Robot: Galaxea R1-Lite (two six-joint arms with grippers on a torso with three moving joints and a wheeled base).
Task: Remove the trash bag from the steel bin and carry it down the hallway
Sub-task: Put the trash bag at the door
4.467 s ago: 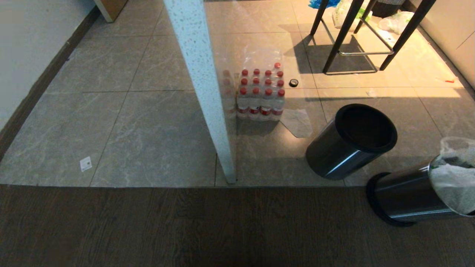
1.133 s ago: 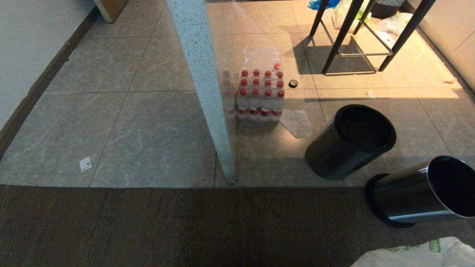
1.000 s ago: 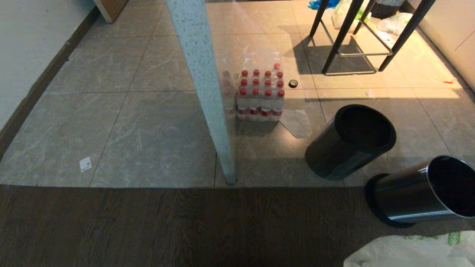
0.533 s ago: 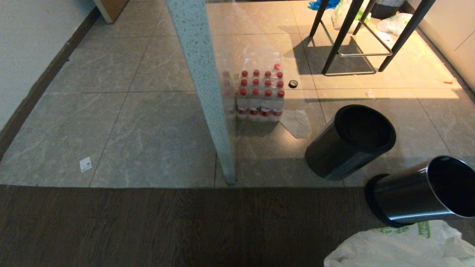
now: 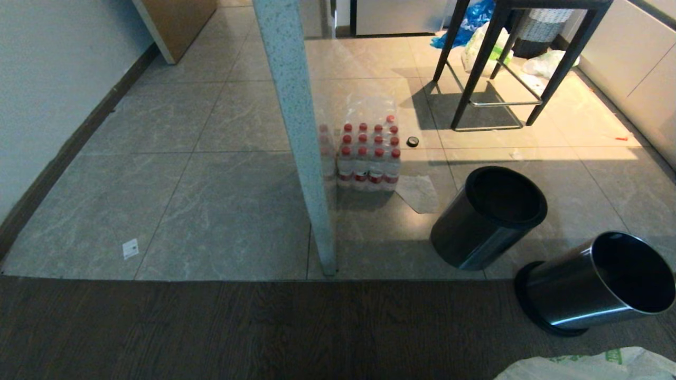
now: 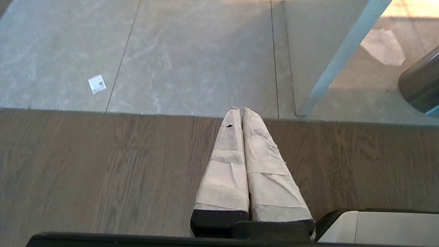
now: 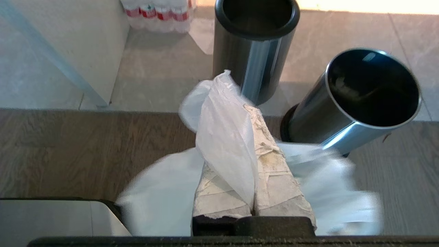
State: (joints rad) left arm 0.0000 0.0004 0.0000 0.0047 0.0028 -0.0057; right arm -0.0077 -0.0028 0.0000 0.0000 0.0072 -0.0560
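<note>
The trash bag (image 7: 223, 137), thin white plastic with green print, is pinched between the taped fingers of my right gripper (image 7: 245, 113), which is shut on it. The bag hangs blurred around the fingers, and its edge shows at the bottom right of the head view (image 5: 591, 367). The steel bin (image 5: 597, 285) sits empty where the wood floor meets the tiles, just beyond the bag (image 7: 356, 103). My left gripper (image 6: 239, 109) is shut on nothing over the wood floor. Whether the tiled floor (image 5: 211, 200) ahead is the hallway I cannot tell.
A second bin with a black rim (image 5: 488, 219) stands beside the steel one. A white speckled post (image 5: 296, 132) rises mid-floor, with a pack of red-capped bottles (image 5: 369, 158) behind it. Black stool legs (image 5: 496, 68) and bags lie farther back. A wall (image 5: 47, 79) runs along the left.
The bag, in the steel bin's mouth several seconds ago, is out and hangs near the bottom edge. The head view has tilted up, so the whole scene sits lower.
</note>
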